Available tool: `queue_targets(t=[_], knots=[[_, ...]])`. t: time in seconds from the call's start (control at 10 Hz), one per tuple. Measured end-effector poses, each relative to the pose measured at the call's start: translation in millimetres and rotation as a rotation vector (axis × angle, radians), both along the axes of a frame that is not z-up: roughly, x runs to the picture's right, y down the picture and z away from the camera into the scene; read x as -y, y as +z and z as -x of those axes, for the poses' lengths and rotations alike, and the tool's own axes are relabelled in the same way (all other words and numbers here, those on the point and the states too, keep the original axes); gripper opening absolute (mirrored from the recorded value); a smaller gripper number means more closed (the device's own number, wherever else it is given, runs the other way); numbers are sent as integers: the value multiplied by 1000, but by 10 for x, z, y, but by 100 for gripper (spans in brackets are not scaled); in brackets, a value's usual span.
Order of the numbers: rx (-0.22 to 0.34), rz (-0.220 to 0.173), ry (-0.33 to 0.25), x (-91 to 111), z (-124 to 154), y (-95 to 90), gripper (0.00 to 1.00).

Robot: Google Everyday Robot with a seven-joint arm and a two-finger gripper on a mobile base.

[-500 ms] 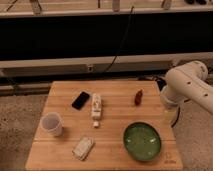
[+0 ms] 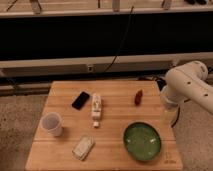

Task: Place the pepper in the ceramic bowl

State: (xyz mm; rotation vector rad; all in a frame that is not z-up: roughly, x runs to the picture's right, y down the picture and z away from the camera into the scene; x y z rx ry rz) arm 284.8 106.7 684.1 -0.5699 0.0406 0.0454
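My fingers (image 2: 170, 107) hang spread and empty at the tabletop's (image 2: 62, 95) edge, tucked under my arm. The pepper (image 2: 138, 97) lies near them, inboard, its long axis roughly across my reach; the ceramic bowl (image 2: 142, 141) sits off to one side.

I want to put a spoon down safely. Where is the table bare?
Bare: the front strip between the packet and ceramic bowl; the back edge behind phone and pepper. Crowded: around the white block. The end effector is out of sight near the arm, right edge.
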Motion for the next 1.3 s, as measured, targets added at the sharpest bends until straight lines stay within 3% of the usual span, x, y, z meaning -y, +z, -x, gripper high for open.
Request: queue_targets(t=[1.0, 1.3], knots=[[-1, -1, -1, 4, 1, 1, 80], [6, -31, -20, 184, 151, 220, 80]])
